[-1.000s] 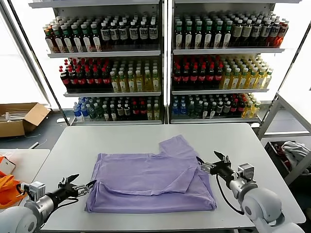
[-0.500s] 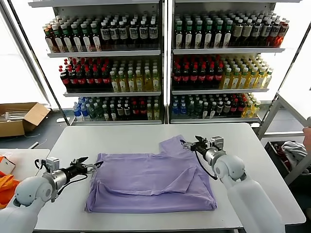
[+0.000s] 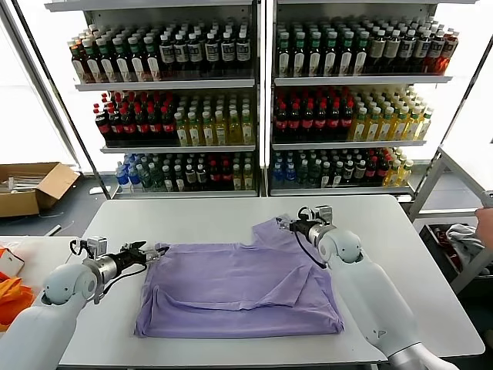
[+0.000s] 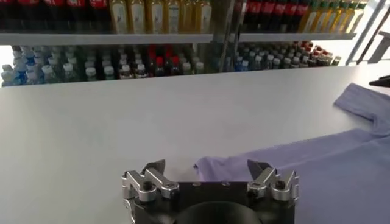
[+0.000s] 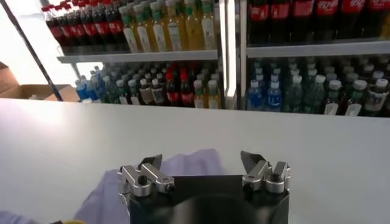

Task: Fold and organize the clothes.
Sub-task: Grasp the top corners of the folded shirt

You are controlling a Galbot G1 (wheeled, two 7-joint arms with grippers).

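The clothes are one lavender T-shirt (image 3: 239, 285) spread flat on the white table (image 3: 192, 220), with one sleeve (image 3: 271, 229) reaching toward the far side. My left gripper (image 3: 156, 250) hovers open at the shirt's far left corner. In the left wrist view that corner (image 4: 210, 167) lies between the spread fingers of the left gripper (image 4: 206, 167). My right gripper (image 3: 284, 224) is open at the sleeve's end. The right wrist view shows the sleeve tip (image 5: 186, 163) just beyond the right gripper (image 5: 201, 160). Neither gripper holds fabric.
Behind the table stand shelves of bottles (image 3: 254, 100). A cardboard box (image 3: 31, 189) sits on the floor at the left. An orange cloth (image 3: 11, 302) lies on a low side table at the left edge. A metal frame (image 3: 454, 173) stands to the right.
Both arms swung away from the table's near side. The left gripper came up to the shirt's far left corner and the right gripper reached the sleeve end.
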